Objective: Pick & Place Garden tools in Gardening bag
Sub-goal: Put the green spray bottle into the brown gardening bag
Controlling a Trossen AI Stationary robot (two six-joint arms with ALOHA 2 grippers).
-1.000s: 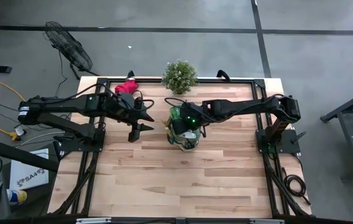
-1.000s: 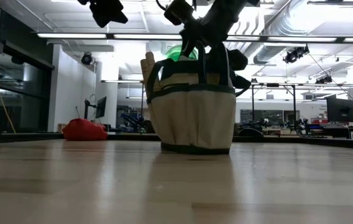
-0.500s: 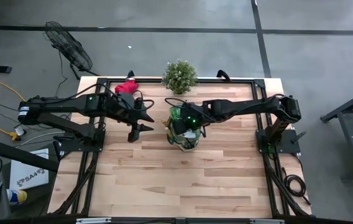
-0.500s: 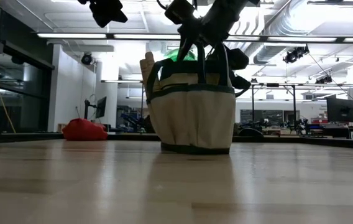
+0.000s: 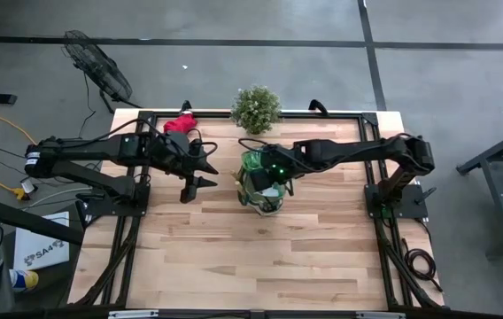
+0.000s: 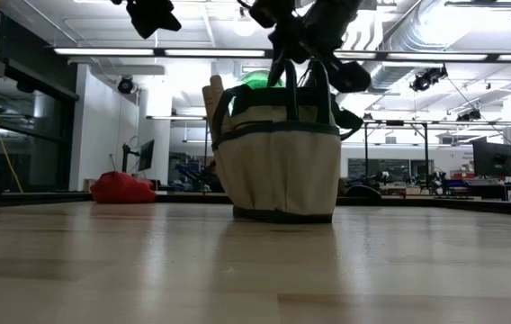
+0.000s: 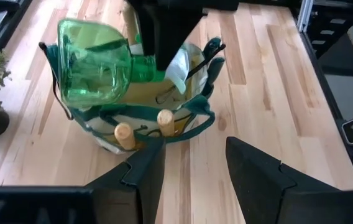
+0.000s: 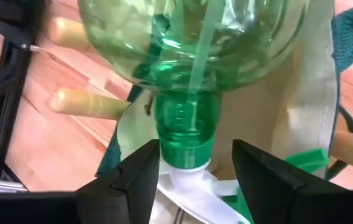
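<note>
The tan fabric gardening bag [image 5: 262, 190] stood mid-table, wooden trowel handles [image 7: 144, 127] poking from its pockets. The right gripper [image 8: 195, 167], jaws parted, hung over the translucent green spray bottle [image 7: 96, 68] lying tilted across the bag's mouth. The left gripper [image 7: 192, 168] waited nearby, jaws open. The smooth, round bottle might roll off the soft rim. The red glove bundle [image 5: 179, 123] lay near the table's far edge.

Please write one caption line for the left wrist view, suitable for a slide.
Green spray bottle rests tilted in the gardening bag, two wooden handles poking out.
</note>
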